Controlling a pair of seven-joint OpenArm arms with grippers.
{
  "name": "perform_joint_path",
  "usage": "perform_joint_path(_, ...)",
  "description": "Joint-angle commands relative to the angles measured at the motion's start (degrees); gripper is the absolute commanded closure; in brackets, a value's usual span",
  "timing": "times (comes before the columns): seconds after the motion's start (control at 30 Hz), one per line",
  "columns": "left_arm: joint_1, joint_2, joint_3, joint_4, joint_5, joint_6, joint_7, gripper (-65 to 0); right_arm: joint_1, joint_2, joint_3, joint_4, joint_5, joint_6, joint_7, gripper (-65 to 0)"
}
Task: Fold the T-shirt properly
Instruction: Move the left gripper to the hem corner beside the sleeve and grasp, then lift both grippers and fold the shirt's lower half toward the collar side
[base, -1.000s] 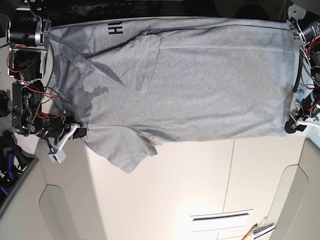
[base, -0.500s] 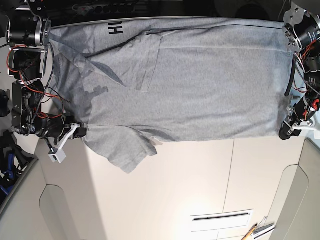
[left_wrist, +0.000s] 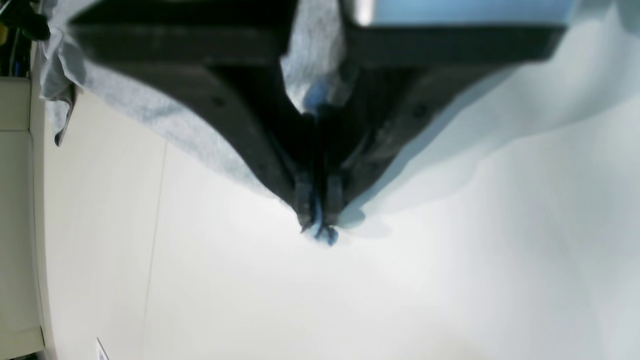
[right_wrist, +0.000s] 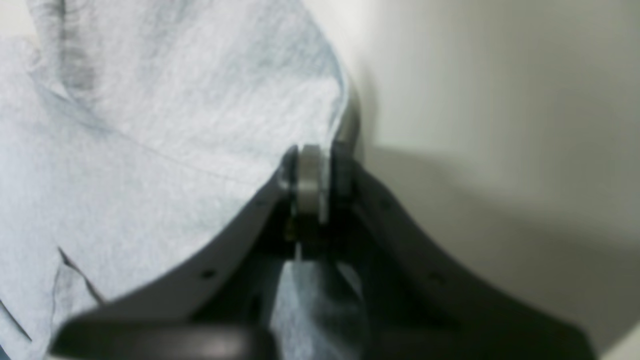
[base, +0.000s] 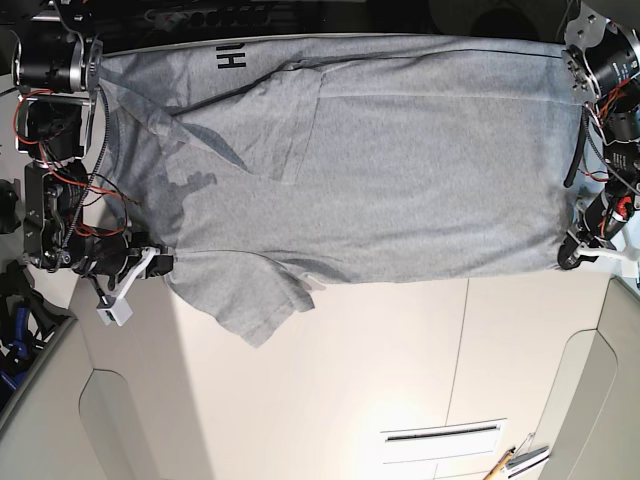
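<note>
A pale cream table (base: 400, 380) fills the lower part of the base view, smooth and matte, crossed by a thin seam running from the cloth's edge toward the bottom. Rounded off-white panels sit at the bottom corners, and a white slotted plate (base: 443, 437) lies near the bottom edge with a pencil-like stick (base: 497, 464) just beside it. Behind the table the background is dark, with a black rail along the top.

The T-shirt (base: 400, 170) — heather grey — lies spread across the upper half of the table, its long axis running side to side. Black block letters (base: 232, 57) show at a turned-over part near the top left, and one sleeve (base: 245, 300) hangs down onto bare table.

The left gripper (left_wrist: 316, 220) sits at the shirt's lower corner on the base view's right; its fingers are pressed together on a pinch of the fabric's edge, bluish cloth poking out past the tips. The right gripper (right_wrist: 311, 172) — at the shoulder end, on the left — likewise has its fingers clamped on a fold of grey cloth.
</note>
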Motion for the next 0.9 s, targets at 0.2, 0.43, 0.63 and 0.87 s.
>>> perform_joint_path(0.2,-0.09,-2.71,-0.02,3.89,-4.13,-4.67,0.96,0.0,-0.28,0.39,1.62,8.52,2.14,-0.79,-4.55,0.0)
perform_joint_path(0.43,7.08,-3.80,-2.03,16.28,-9.97,-4.67,6.62,0.0,-7.54,0.37,6.60,26.51,3.32,-0.68,-6.23,0.0)
perform_joint_path(0.63,16.13,-3.80,-6.19,27.56,-14.91,-4.67,11.76,0.0,-15.47,0.39,9.27,37.35,3.41,-0.63,-7.91,0.0)
perform_joint_path(0.87,26.91,-3.78,-13.57,36.06,-21.70,-4.67,19.34,0.0,-23.02,0.42,11.23,42.14,3.50,-0.63,-9.22,0.0)
